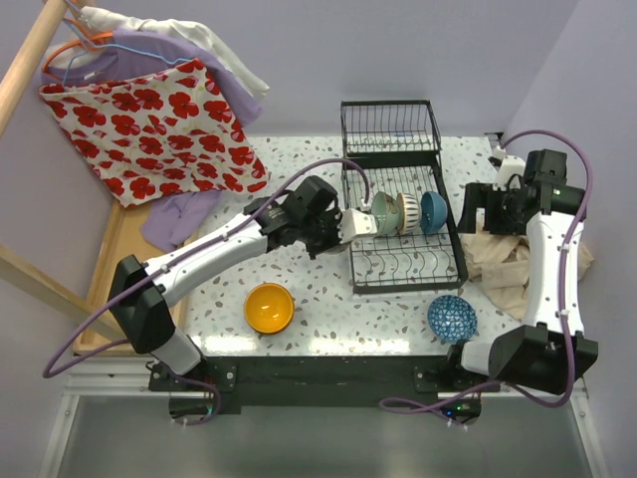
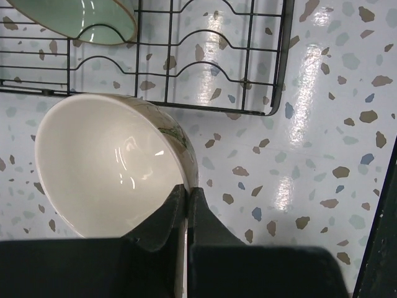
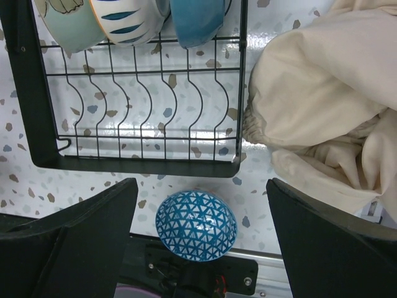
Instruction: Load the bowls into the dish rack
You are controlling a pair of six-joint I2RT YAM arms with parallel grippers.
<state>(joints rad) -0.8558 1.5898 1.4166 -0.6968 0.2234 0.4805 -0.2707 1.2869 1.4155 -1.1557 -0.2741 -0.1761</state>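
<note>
My left gripper (image 2: 187, 189) is shut on the rim of a cream bowl (image 2: 105, 161), one finger inside and one outside. The bowl hangs just off the left edge of the black dish rack (image 1: 450, 239). Three bowls stand on edge in the rack: pale green (image 1: 383, 212), cream with blue stripes (image 1: 408, 211) and plain blue (image 1: 433, 209). An orange bowl (image 1: 269, 307) sits upright near the front. A blue-white patterned bowl (image 3: 195, 225) sits upright at the front edge, below my open right gripper (image 3: 198, 186), which holds nothing.
A crumpled beige cloth (image 1: 503, 264) lies right of the rack. A wooden tray (image 1: 109, 269) lines the left side, with clothes (image 1: 159, 110) hanging over it. The rack's higher basket section (image 1: 390, 129) stands at the back.
</note>
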